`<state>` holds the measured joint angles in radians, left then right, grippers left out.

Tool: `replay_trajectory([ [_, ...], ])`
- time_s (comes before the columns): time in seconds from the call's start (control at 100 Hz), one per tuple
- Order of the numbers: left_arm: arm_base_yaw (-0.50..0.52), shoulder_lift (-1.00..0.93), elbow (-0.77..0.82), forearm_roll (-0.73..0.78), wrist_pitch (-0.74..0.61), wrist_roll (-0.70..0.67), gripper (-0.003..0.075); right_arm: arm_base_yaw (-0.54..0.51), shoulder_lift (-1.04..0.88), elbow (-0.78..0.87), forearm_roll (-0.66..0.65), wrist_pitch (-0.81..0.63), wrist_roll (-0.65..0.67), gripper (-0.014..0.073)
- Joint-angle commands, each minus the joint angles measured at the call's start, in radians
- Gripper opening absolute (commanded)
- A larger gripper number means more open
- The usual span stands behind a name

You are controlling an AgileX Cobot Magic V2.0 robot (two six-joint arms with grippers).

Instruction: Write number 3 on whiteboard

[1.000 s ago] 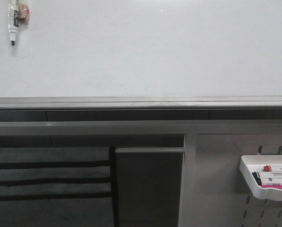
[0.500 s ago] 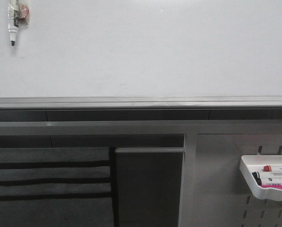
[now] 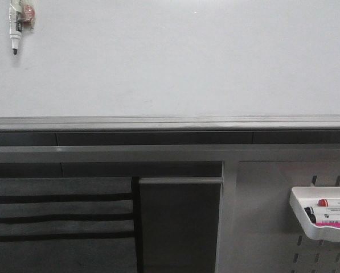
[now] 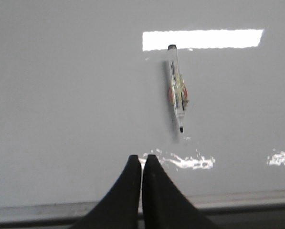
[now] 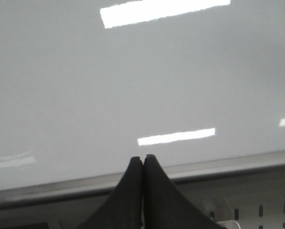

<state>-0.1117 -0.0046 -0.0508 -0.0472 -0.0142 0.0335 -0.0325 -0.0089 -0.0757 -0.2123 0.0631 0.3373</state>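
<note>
The whiteboard (image 3: 175,62) fills the upper half of the front view, plain white with a grey rail (image 3: 170,123) along its bottom edge. No number 3 shows on it. A clear marker with a black tip (image 3: 16,28) hangs on the board at the upper left; it also shows in the left wrist view (image 4: 177,88). My left gripper (image 4: 142,157) is shut and empty, a short way from the board below the marker. My right gripper (image 5: 143,157) is shut and empty, facing the board's lower edge (image 5: 204,164). Neither gripper shows in the front view.
A grey perforated panel (image 3: 272,227) at lower right carries a white tray (image 3: 320,227) with a red-capped and a black-capped marker. Dark grey slatted panels (image 3: 58,222) and a dark upright panel (image 3: 180,224) sit below the rail.
</note>
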Motion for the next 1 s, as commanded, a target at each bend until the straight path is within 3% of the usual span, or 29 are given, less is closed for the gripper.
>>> replay_trajectory([
  [0.0, -0.004, -0.013, -0.115, -0.018, -0.042, -0.012, -0.002, -0.005, 0.035, -0.116, -0.007, -0.024, 0.0, -0.0069],
  [0.16, -0.004, 0.087, -0.312, -0.016, 0.128, -0.012, -0.002, -0.005, 0.181, -0.311, -0.007, 0.101, -0.002, -0.0069],
  [0.43, -0.004, 0.339, -0.557, -0.014, 0.373, -0.002, -0.002, 0.055, 0.512, -0.589, 0.004, 0.396, -0.156, -0.0069],
  [0.56, -0.004, 0.425, -0.568, -0.014, 0.367, -0.002, -0.002, 0.127, 0.633, -0.642, 0.007, 0.496, -0.168, -0.0069],
  [0.99, -0.004, 0.596, -0.568, -0.014, 0.363, -0.002, -0.002, 0.225, 0.797, -0.642, 0.066, 0.454, -0.168, -0.0069],
])
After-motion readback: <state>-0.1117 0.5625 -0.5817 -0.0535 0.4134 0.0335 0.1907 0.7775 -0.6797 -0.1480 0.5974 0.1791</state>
